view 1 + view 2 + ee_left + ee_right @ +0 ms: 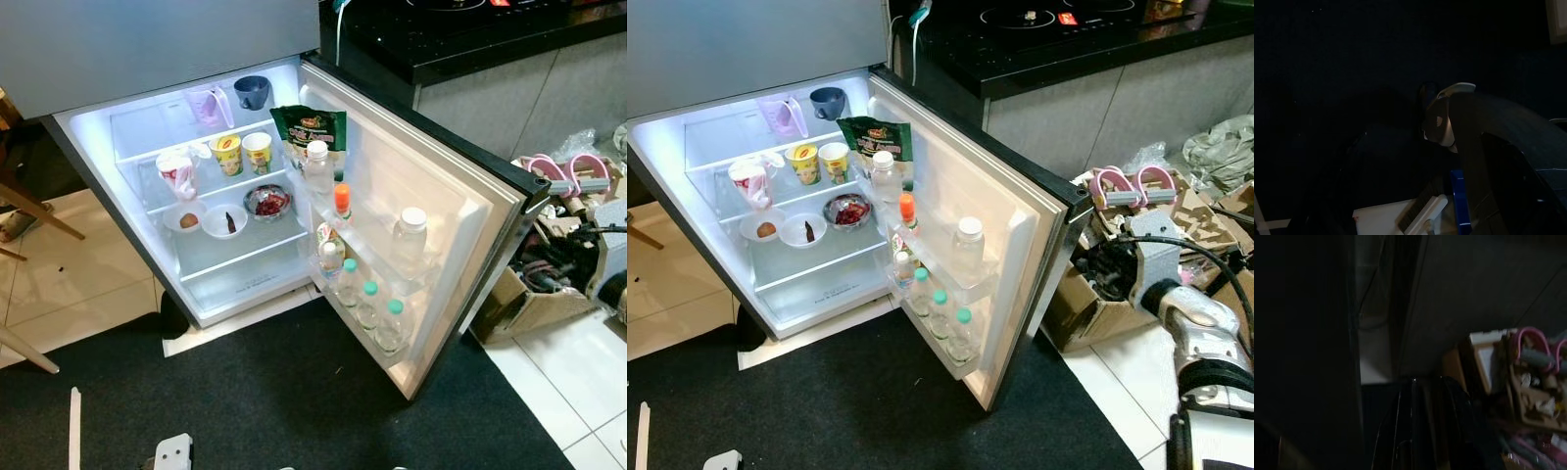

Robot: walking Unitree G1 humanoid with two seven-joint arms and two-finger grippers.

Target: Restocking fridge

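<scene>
- In front of us the fridge [245, 284] stands open, its door [441, 196] swung out to our right over the dark mat [294, 392].
- Inside the fridge, on its shelves, sit two yellow cups [242, 153], a bowl of red food [267, 202] and two small white dishes [206, 219]; the door racks hold capped bottles [368, 305] and a clear jar [410, 240].
- Our right arm [1205, 333] hangs right of the door, beside a cluttered cardboard box [1097, 304].
- We judge the door edge a risk: swinging that arm inward could knock it or topple the rack bottles.
- Both wrist views are very dark, so we cannot tell whether the left gripper or the right gripper is apart or together, or carrying any stock.
</scene>
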